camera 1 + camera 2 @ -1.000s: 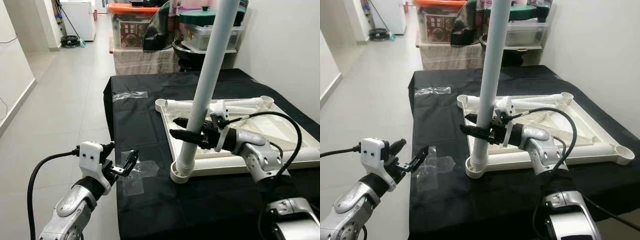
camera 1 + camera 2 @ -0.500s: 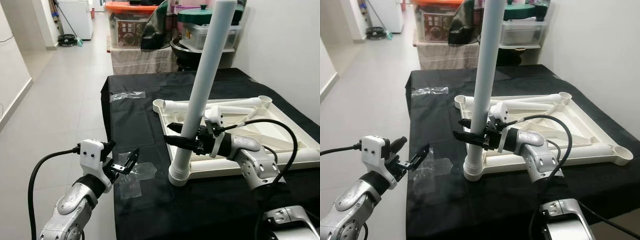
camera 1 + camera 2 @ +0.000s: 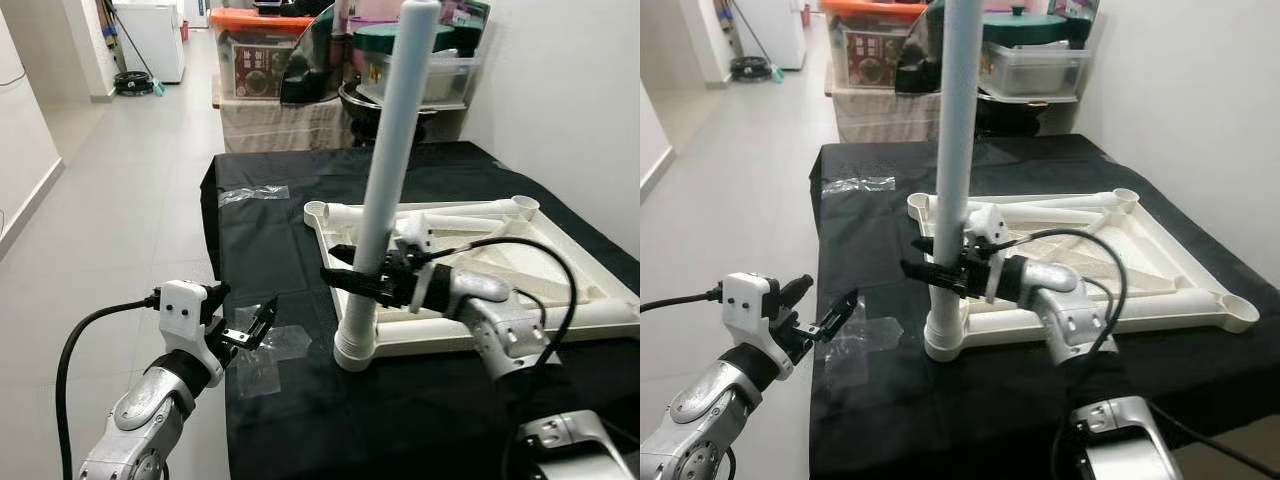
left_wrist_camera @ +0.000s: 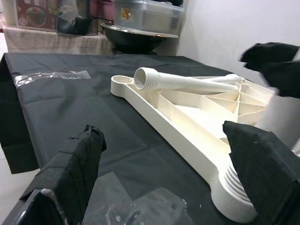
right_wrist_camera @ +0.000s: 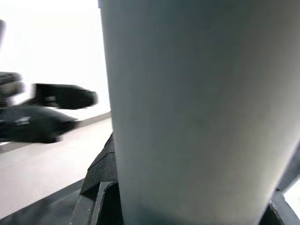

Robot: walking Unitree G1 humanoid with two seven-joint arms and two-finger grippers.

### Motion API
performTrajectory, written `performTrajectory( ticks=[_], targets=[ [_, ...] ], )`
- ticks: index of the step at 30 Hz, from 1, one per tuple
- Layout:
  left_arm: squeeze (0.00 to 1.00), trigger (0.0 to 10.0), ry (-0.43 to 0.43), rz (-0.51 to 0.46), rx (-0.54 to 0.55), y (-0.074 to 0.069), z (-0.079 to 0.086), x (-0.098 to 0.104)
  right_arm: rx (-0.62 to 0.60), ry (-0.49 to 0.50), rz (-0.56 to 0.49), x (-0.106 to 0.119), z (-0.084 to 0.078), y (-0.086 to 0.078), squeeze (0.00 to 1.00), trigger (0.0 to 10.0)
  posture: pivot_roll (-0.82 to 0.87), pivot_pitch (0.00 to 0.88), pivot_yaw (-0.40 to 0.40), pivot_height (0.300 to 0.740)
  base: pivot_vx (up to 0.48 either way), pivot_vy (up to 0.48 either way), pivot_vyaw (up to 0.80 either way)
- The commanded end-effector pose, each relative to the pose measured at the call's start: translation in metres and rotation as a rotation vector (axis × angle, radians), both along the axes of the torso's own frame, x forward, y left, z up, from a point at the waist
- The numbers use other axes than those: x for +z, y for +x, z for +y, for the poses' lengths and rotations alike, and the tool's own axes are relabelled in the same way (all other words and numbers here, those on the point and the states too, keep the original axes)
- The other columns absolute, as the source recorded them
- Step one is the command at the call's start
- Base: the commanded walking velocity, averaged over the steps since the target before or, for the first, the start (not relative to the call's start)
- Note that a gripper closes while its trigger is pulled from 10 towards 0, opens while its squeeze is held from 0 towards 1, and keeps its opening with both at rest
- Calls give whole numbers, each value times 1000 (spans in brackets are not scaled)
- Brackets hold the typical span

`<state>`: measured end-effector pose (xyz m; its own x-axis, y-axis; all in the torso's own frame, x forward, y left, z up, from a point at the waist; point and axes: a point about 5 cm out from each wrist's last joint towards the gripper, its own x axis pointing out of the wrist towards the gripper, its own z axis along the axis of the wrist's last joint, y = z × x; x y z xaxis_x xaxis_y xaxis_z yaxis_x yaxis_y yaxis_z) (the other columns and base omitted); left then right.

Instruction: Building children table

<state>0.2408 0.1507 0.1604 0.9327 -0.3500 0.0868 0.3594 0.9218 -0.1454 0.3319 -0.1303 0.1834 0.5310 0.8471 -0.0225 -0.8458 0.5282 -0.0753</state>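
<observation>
Right gripper (image 3: 352, 281) is clamped on the leg (image 3: 385, 190), a long white tube that stands almost upright in the middle of the frame, with a small lean toward the upper right. The lower end of the leg sits in the corner socket (image 3: 353, 351) of the white frame (image 3: 560, 290), which lies flat on the black tabletop (image 3: 270, 230) at the right of the picture. A second leg (image 3: 400, 213) lies across the far side of the frame.

Left gripper (image 3: 250, 330) hovers at the lower left, fingers apart and holding nothing, just above a patch of clear tape (image 3: 268, 352) near the tabletop edge.

The step in hand seems to be seating the leg in its socket. To do it well, the leg should first be made fully vertical, so that the ridged end enters straight and does not bind. The grasp is low on the tube, which helps control, but the long upper part can swing easily. I think the push or the turn should go slowly along the axis of the leg. The free gripper could press on the frame near the socket, so that it does not slide on the cloth.
</observation>
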Motion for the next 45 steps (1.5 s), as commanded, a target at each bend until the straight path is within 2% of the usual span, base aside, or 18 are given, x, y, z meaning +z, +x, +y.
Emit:
performTrajectory(
  ticks=[1, 2, 3, 4, 8, 11, 14, 16, 22, 24, 27, 30, 32, 37, 38, 43, 45],
  targets=[
    [0, 10000, -6, 5, 5, -2, 0, -1, -162, -101, 94, -28, -10, -1, 0, 10000, 123, 0, -75, 740, 0, 0, 0],
    [0, 10000, -7, 7, 9, -2, 1, -2, -225, -77, 99, -30, -6, -6, 0, 10000, 123, 0, -75, 740, 0, 0, 0],
    [0, 10000, -7, 7, 9, -2, 1, -2, -225, -77, 99, -30, -6, -6, 0, 10000, 123, 0, -75, 740, 0, 0, 0],
    [0, 10000, -8, 8, 16, -2, 3, -2, -301, -44, 123, -35, 2, -16, 0, 10000, 122, 0, -77, 740, 0, 0, 0],
    [0, 10000, -9, 8, 20, -2, 3, -2, -340, -65, 170, -47, 12, -25, 0, 10000, 120, 0, -76, 740, 0, 0, 0],
    [0, 10000, -14, 8, 20, -1, 3, -2, -377, -82, 197, -51, 14, -25, 0, 10000, 117, 0, -78, 740, 0, 0, 0],
    [0, 10000, -16, 4, 30, 0, 3, -2, -504, -95, 194, -49, 13, -16, 0, 10000, 119, 0, -85, 740, 0, 0, 0],
    [0, 10000, -17, 2, 32, 1, 3, -1, -532, -98, 188, -48, 13, -15, 0, 10000, 119, 0, -85, 740, 0, 0, 0],
    [0, 10000, -19, 5, 42, 0, 4, -2, -800, -65, 268, -56, 5, -16, 0, 10000, 121, 0, -88, 740, 0, 0, 0],
    [0, 10000, -19, 5, 42, 0, 4, -2, -800, -65, 268, -56, 5, -16, 0, 10000, 121, 0, -88, 740, 0, 0, 0],
    [0, 10000, -18, 2, 46, 1, 5, -1, -874, -56, 240, -53, 0, -17, 0, 10000, 119, 0, -87, 740, 0, 0, 0],
    [0, 10000, -12, 1, 58, 2, 8, -2, -968, -70, 121, -42, -6, -17, 0, 10000, 118, 0, -88, 740, 0, 0, 0],
    [0, 10000, -11, 1, 61, 2, 8, -2, -985, -74, 105, -40, -7, -18, 0, 10000, 118, 0, -88, 740, 0, 0, 0],
    [0, 10000, -12, 0, 65, 2, 7, -2, -1036, -77, 92, -40, -7, -16, 0, 10000, 121, 0, -89, 740, 0, 0, 0],
    [0, 10000, -9, -1, 74, 3, 9, -2, -1103, -85, 76, -40, -10, -13, 0, 10000, 125, 0, -91, 740, 0, 0, 0],
    [0, 10000, -5, -1, 82, 4, 11, -2, -1146, -82, 76, -42, -11, -11, 0, 10000, 125, 0, -92, 740, 0, 0, 0],
    [0, 10000, -4, -2, 87, 5, 12, -2, -1183, -99, 96, -48, -11, -5, 0, 10000, 129, 0, -94, 740, 0, 0, 0]
  ],
)
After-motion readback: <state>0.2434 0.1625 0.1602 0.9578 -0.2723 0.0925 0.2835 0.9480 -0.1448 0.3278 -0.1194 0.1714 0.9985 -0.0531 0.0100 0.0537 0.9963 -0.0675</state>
